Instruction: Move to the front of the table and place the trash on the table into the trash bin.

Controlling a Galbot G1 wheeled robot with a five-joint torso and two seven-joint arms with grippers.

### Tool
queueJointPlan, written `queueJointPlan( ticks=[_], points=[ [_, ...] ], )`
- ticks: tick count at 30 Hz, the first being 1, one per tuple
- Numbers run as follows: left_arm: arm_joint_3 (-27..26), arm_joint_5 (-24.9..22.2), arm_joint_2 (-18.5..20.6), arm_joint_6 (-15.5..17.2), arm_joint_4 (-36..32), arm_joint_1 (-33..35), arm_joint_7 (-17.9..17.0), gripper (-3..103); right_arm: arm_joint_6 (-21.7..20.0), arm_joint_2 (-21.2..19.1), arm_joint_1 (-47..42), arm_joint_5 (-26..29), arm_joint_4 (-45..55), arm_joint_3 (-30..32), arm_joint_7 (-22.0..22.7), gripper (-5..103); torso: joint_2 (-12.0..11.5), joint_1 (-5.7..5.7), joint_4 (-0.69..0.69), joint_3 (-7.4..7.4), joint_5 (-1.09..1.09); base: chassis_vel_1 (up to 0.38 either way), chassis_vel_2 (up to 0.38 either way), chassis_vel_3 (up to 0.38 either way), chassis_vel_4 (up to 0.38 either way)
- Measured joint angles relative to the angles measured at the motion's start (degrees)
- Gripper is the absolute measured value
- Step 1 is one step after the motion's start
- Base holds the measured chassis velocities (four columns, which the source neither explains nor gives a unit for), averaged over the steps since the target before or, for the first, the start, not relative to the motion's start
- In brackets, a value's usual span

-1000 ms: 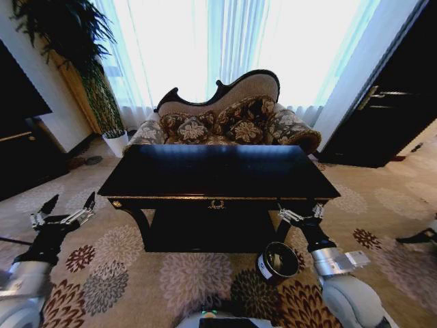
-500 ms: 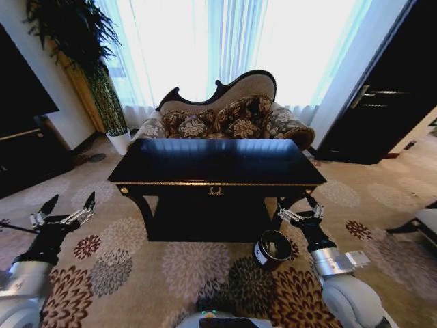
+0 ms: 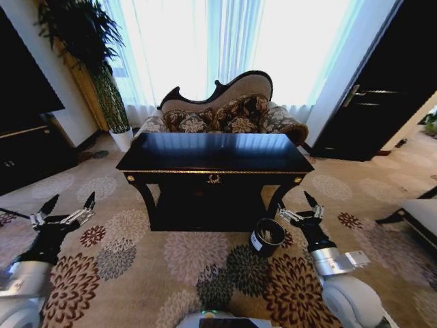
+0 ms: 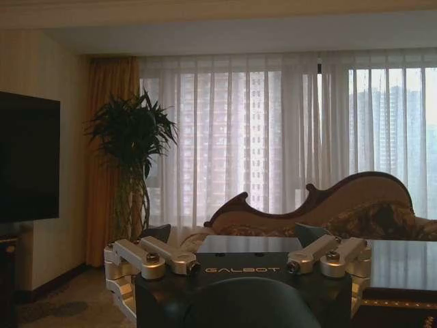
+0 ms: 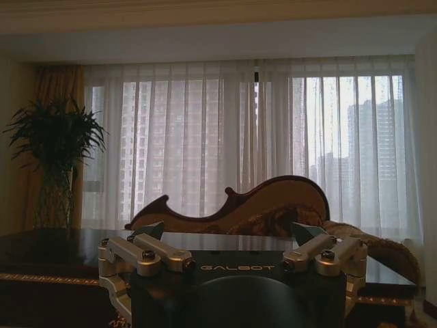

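Observation:
The glossy black table (image 3: 215,152) with gold trim stands ahead in the head view, its top showing only window reflections. The trash is out of view. The small black trash bin (image 3: 267,236) with a white label sits on the carpet by the table's front right leg. My right gripper (image 3: 298,207) hangs open just right of the bin, higher than the table's top. My left gripper (image 3: 70,200) is open over the carpet, well left of the table. Each wrist view looks past its own open gripper, left (image 4: 233,234) and right (image 5: 229,231), across the table top (image 4: 403,263) (image 5: 41,253).
A curved patterned sofa (image 3: 225,113) stands behind the table before bright curtained windows. A tall plant (image 3: 89,41) and a dark cabinet (image 3: 27,137) are on the left, a dark door (image 3: 389,96) and a pale bench (image 3: 416,215) on the right. Flowered carpet lies between me and the table.
The whole head view has shifted: the table and bin look smaller and farther off than a second ago. Both arms keep the same pose, grippers open.

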Motion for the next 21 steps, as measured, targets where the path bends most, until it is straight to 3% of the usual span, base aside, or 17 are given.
queueJointPlan(
  ticks=[21],
  points=[
    [0.0,0.0,0.0,0.0,0.0,0.0,0.0,100,0.0,0.0,0.0,0.0,0.0,0.0,0.0,100,0.0,0.01,0.00,0.00,0.00,0.140,-0.140,-0.139,0.146]
  ],
)
